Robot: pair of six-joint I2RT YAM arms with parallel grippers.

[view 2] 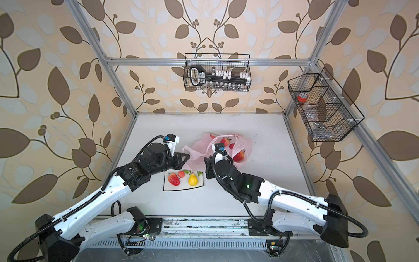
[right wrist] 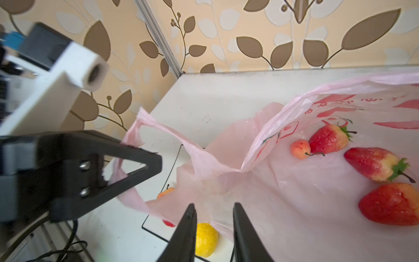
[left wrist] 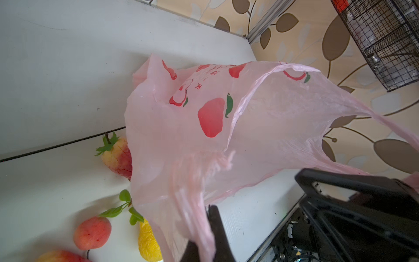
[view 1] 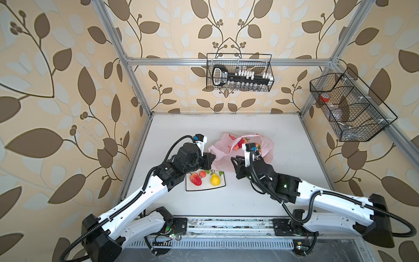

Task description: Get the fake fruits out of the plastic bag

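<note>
Your left gripper (right wrist: 157, 162) pinches a handle loop of the thin pink plastic bag (right wrist: 294, 204) lying mid-desk (view 1: 283, 181). Your right gripper (right wrist: 214, 211) stands part-open at its rim. Three glossy red strawberries (right wrist: 328, 140) and a small peach (right wrist: 300, 148) lie inside; others sit on the square white plate (view 1: 205, 186).

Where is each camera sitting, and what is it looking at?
Both top views: high up behind the arms, looking down at the table, plate and plastic bag; the left arm and right arm show whole.
Left wrist: on the left arm, facing the bag's outside; its left hand pinches a handle.
Right wrist: on the right arm, peering into the bag at strawberries; right hand fingers show, apart.
Shared: both wrist views see the yellow pear and the opposite hand.
</note>
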